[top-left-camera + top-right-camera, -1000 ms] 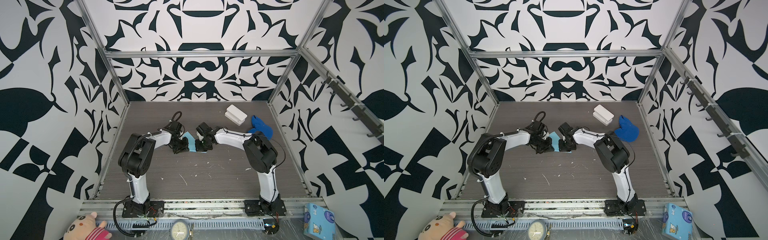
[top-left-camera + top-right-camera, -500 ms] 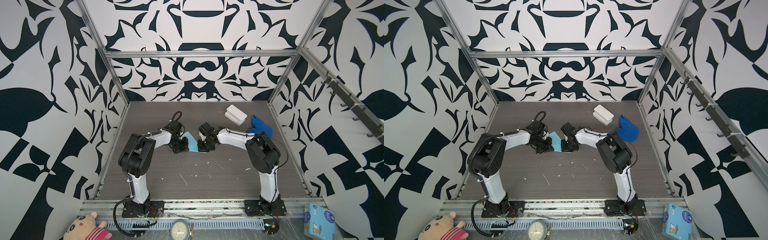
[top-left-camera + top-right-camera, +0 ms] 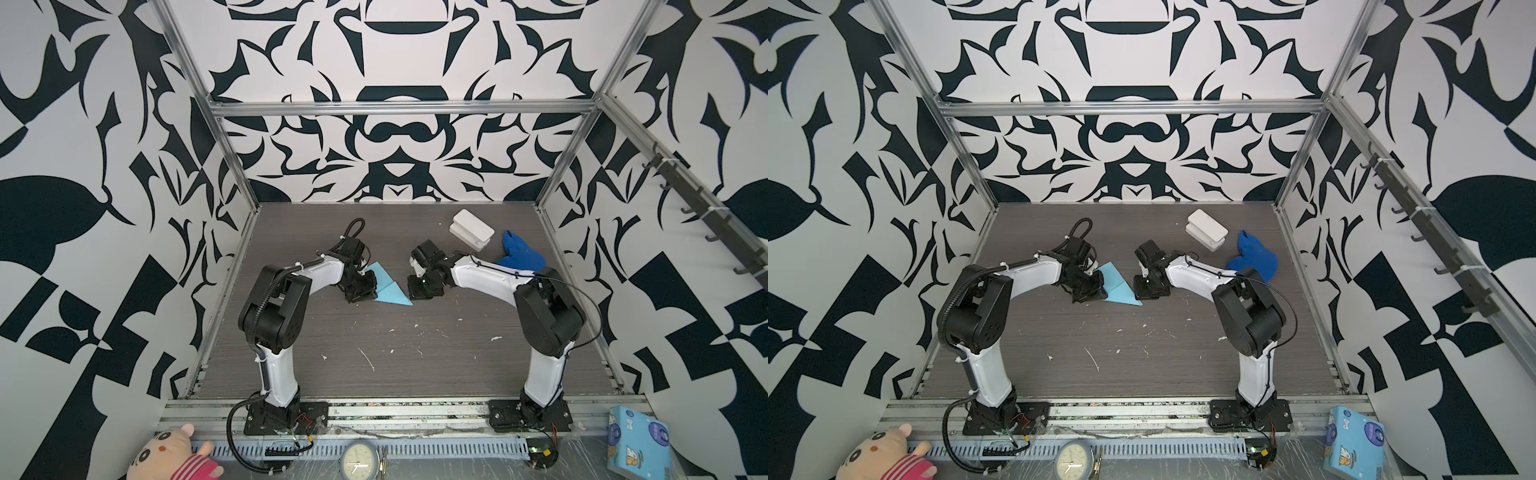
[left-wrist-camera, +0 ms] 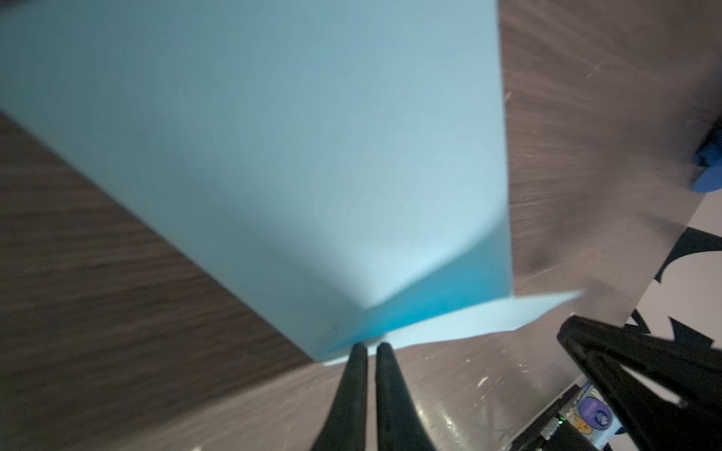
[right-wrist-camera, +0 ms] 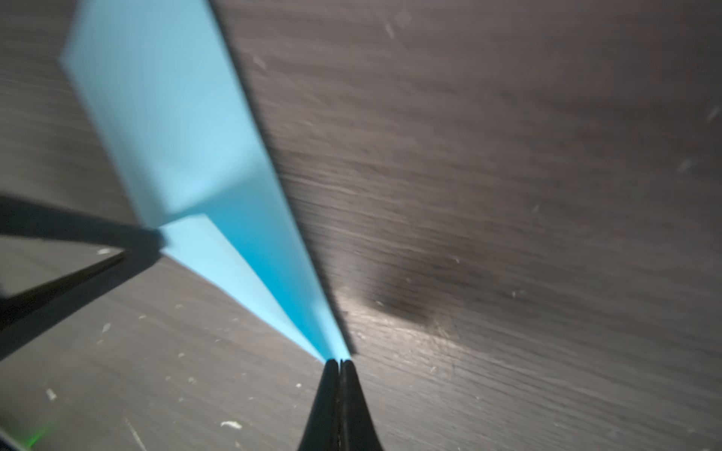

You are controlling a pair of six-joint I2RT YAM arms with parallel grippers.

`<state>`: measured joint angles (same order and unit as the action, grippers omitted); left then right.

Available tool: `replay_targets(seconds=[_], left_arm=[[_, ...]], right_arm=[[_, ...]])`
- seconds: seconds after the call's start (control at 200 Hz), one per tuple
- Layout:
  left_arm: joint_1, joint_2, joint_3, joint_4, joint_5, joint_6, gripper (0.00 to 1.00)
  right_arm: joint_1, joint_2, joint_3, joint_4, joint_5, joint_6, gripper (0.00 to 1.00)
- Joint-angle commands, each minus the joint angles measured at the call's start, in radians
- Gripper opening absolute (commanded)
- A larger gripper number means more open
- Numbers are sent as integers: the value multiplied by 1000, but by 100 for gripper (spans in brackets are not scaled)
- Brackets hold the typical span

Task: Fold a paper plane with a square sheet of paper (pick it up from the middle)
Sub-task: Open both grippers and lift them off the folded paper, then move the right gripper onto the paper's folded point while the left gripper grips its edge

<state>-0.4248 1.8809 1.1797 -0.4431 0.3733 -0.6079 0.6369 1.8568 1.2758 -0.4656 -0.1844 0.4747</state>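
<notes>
Light-blue paper plane [image 3: 386, 289], creased pointed dart, mid tabletop [image 3: 415, 353]

No legible text anywhere; clock dial [image 3: 360, 461] and printed blue box [image 3: 638, 442] markings too small.

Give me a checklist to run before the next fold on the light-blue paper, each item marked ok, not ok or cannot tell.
1. Right gripper shut on the pointed end of the folded paper: ok.
2. Left gripper holding the paper: cannot tell. Its tips sit at the paper's edge with a narrow gap between them.
3. Paper already creased to a point: ok, both top views show it.
4. Blue cloth and white box apart from the paper: ok, both lie behind the right arm.
5. Wrist views sharp enough to judge the crease lines: not ok, both are blurred.
</notes>
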Motion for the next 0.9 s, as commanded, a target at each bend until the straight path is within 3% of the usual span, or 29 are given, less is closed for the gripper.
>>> replay_targets(seconds=[0.0,0.15,0.315,0.46,0.715,0.895], left_arm=[[6,-69,56,10,36,-2,25],[17,-190,-51,136,25,-109,38],[31,-299,-240,289,-22,-238,55],[31,-357,-385,473,-27,-348,71],[31,-253,-410,578,42,-369,60],[32,-208,-387,571,50,-352,55]], right_arm=[[-12,-53,-17,101,-41,-106,10],[-35,-96,-81,215,-44,-135,31],[-43,-152,-164,340,-14,-178,44],[-44,-196,-241,447,35,-223,62],[-40,-275,-393,697,49,-325,68],[-39,-300,-414,721,49,-335,67]])
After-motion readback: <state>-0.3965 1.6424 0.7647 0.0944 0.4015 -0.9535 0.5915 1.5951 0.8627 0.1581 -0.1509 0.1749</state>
